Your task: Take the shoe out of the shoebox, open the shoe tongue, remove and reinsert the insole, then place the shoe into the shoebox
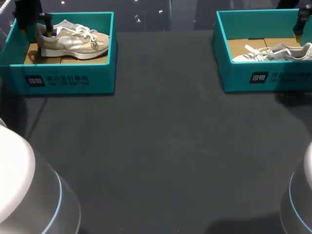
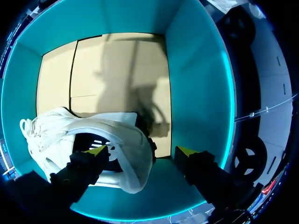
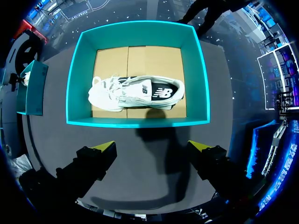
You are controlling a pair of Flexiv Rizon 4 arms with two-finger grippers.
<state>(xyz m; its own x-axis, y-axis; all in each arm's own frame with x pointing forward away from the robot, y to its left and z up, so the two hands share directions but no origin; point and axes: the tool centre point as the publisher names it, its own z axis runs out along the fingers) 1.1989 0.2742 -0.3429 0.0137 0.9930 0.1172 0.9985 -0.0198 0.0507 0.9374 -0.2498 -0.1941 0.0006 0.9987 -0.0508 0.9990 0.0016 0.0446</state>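
While the left gripper (image 2: 140,151), fingers (image 2: 96,151) spread, is straddling the heel of the shoe (image 2: 93,128) inside the shoebox (image 2: 196,93), take-out is awaiting a pinch.

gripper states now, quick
left gripper: open, straddling the heel of the shoe, not clamped
right gripper: open, holding nothing

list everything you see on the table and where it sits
boxes: 2, teal; left box far left, right box far right
shoes: 2, white and grey, one per box; left shoe upright, right shoe upright
table: 1, black, under all
hands: 2, black with yellow tips; left hand open in the left box, one finger at the shoe's opening; right hand open above the table before the right box
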